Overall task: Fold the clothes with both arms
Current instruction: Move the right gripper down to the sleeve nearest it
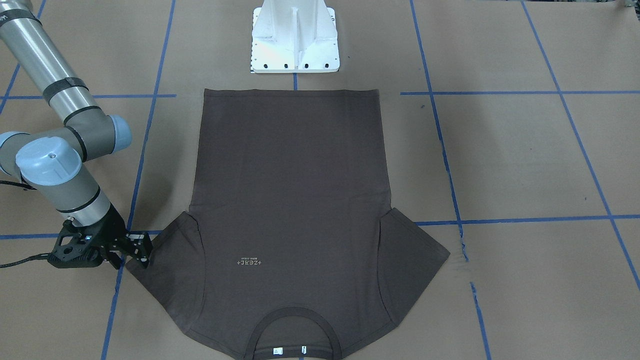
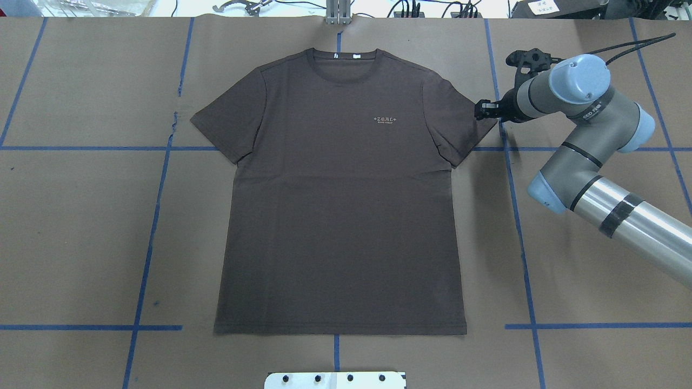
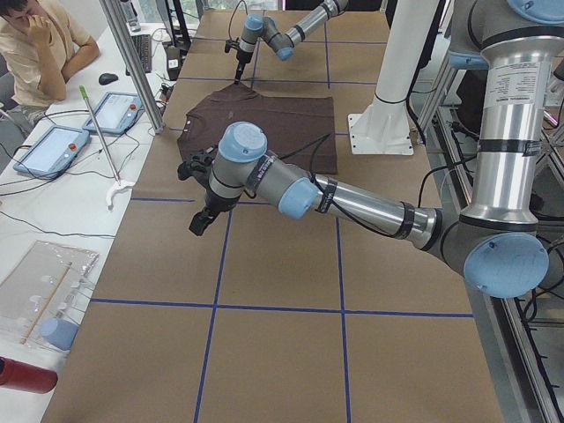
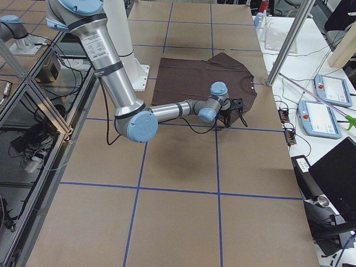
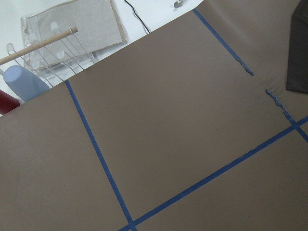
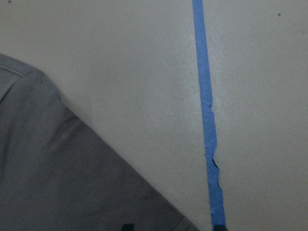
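Across the middle of the worktop (image 2: 81, 243), a brown T-shirt (image 2: 340, 216) is lying flat, and the right fingers (image 1: 140, 247), looking parted at its sleeve edge, are risking pinching one layer and dragging wrinkles; whether the left fingers (image 3: 199, 224) are open cannot be told.

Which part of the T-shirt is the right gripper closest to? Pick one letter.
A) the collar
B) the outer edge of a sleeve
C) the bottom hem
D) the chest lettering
B: in the overhead view the right gripper sits right at the outer edge of one sleeve of the T-shirt, which lies spread flat on the table.
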`<act>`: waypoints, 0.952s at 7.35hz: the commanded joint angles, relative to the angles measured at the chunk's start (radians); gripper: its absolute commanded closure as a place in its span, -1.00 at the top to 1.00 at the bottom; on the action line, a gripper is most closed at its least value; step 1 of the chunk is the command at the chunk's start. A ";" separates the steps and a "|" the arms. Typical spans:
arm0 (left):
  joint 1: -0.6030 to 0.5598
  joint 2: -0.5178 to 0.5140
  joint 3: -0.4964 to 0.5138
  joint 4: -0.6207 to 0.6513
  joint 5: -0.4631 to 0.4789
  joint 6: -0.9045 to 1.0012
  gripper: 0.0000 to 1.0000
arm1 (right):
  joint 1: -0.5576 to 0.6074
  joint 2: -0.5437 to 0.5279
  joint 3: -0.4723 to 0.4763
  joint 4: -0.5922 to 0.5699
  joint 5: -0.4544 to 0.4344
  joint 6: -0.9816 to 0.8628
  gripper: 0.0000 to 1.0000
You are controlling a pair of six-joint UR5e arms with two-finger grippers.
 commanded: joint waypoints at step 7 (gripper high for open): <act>0.000 0.002 -0.002 0.000 0.000 0.000 1.00 | 0.003 0.041 0.010 -0.034 -0.007 0.019 -1.00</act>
